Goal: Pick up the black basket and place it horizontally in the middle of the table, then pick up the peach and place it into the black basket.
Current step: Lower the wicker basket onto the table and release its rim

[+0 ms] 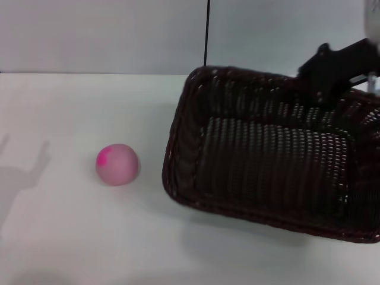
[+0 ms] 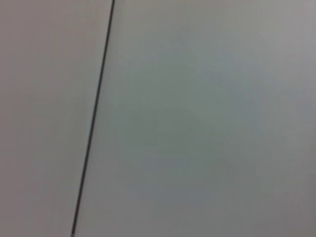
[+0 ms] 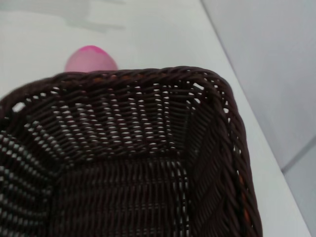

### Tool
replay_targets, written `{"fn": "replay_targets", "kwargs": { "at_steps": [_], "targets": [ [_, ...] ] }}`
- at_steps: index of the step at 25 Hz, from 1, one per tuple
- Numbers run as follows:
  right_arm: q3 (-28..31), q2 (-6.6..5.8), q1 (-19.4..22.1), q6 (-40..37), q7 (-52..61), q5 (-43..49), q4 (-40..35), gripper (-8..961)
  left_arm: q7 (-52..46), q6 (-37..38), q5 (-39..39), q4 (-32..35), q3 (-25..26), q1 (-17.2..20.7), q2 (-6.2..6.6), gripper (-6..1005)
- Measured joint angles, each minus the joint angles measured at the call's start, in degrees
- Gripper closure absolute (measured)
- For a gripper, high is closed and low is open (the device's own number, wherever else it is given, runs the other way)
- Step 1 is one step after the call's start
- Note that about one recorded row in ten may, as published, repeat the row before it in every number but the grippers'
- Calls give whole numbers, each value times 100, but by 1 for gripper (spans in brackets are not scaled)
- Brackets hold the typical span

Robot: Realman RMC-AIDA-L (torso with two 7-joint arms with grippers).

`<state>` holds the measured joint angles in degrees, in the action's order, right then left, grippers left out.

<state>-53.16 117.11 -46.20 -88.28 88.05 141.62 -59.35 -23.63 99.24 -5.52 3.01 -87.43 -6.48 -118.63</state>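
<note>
The black basket [image 1: 273,160] fills the right half of the head view, tilted with its open side facing me and a shadow under its near edge. My right gripper [image 1: 325,83] is at the basket's far rim on the right and holds it by that rim. The right wrist view looks into the basket [image 3: 128,148]. The peach [image 1: 117,164] lies on the white table [image 1: 71,237] just left of the basket, apart from it; it also shows beyond the basket's rim in the right wrist view [image 3: 91,58]. My left gripper is out of view.
A grey wall with a thin dark vertical line [image 1: 207,32] stands behind the table's far edge. The left wrist view shows only that wall and line [image 2: 94,118]. An arm's shadow falls on the table at the far left [image 1: 24,172].
</note>
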Motion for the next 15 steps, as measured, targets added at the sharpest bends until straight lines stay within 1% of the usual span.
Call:
{"fn": "replay_targets", "kwargs": {
  "at_steps": [1,2,3,7,15],
  "targets": [
    [-3,24,-14,53,-112,-11,53,734,1,19,0,0,-20,0,-3,235],
    [-15,81,-41,169,-368,-28,193,731,2,49,0,1,-60,-3,-7,235],
    [-35,99,-43,227,-460,-37,236,728,2,65,-2,9,-89,-3,-10,236],
    [-140,134,-20,426,-614,-144,344,715,2,146,-2,33,-187,-1,-15,240],
    [-148,171,107,464,-780,-407,397,688,-34,174,-1,2,-196,-21,-25,246]
  ]
}}
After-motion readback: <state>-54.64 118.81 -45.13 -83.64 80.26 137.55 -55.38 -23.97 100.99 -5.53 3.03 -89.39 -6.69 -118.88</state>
